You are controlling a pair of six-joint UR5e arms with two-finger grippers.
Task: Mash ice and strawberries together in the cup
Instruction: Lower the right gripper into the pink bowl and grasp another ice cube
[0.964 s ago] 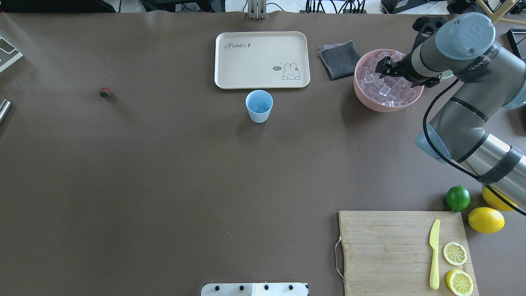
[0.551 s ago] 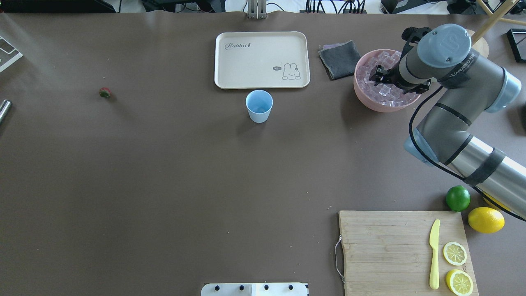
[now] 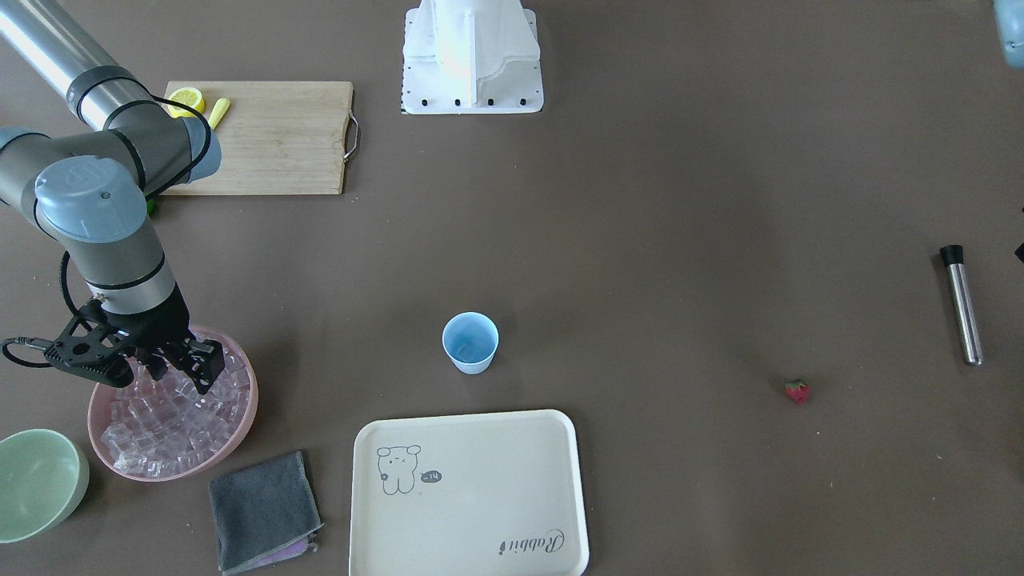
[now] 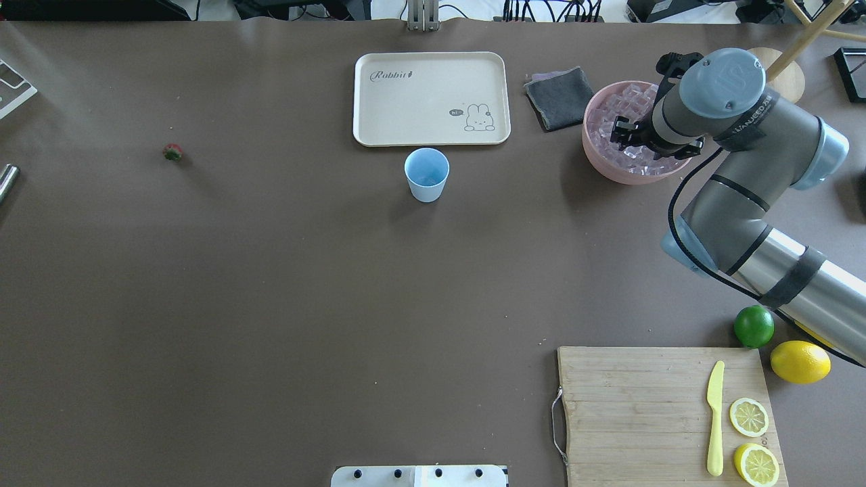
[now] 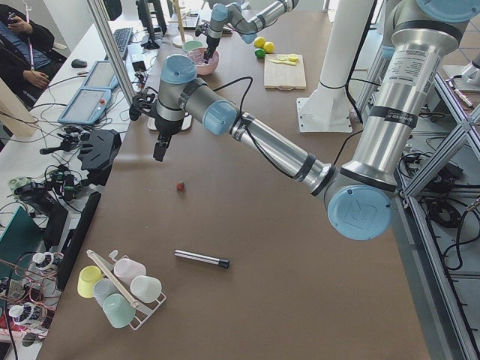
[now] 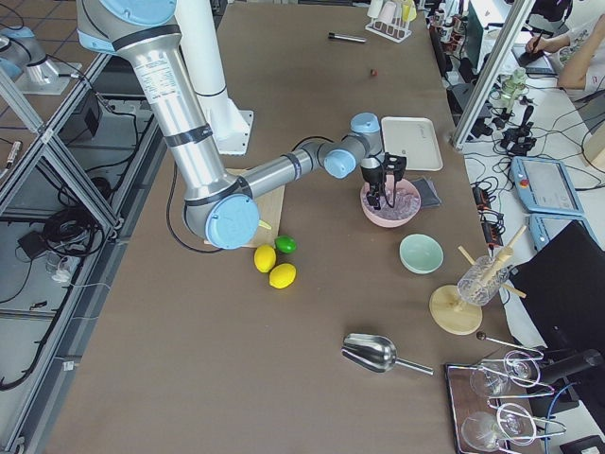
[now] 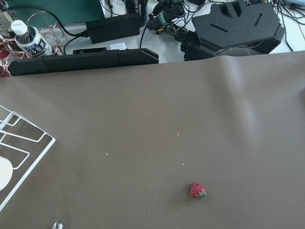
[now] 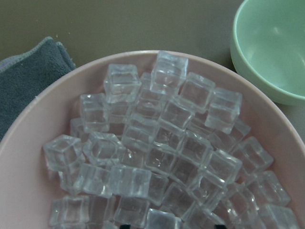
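Observation:
The light-blue cup [image 4: 426, 174] [image 3: 470, 342] stands upright mid-table, just in front of the tray. The ice [image 8: 157, 143] [image 4: 612, 111] fills a pink bowl [image 4: 599, 166] [image 3: 108, 464] at the far right. My right gripper [image 4: 626, 135] [image 3: 180, 370] hangs open just above the cubes, gripping nothing. One small red strawberry [image 4: 173, 152] [image 3: 797, 390] [image 7: 197, 190] lies alone on the far left of the table. My left gripper [image 5: 159, 150] shows only in the exterior left view, above the table near the strawberry; I cannot tell whether it is open or closed.
A cream tray [image 4: 431, 98] lies behind the cup, with a grey cloth [image 4: 560, 98] beside the pink bowl. A mint-green bowl [image 3: 40, 480] sits beyond the pink bowl. At near right are a cutting board [image 4: 629, 406] with knife and lemon slices, a lime [image 4: 754, 326] and a lemon [image 4: 800, 361]. A metal rod [image 3: 960, 308] lies far left.
My right arm has lowered its gripper a little over the pink bowl. Cup and strawberry have not moved.

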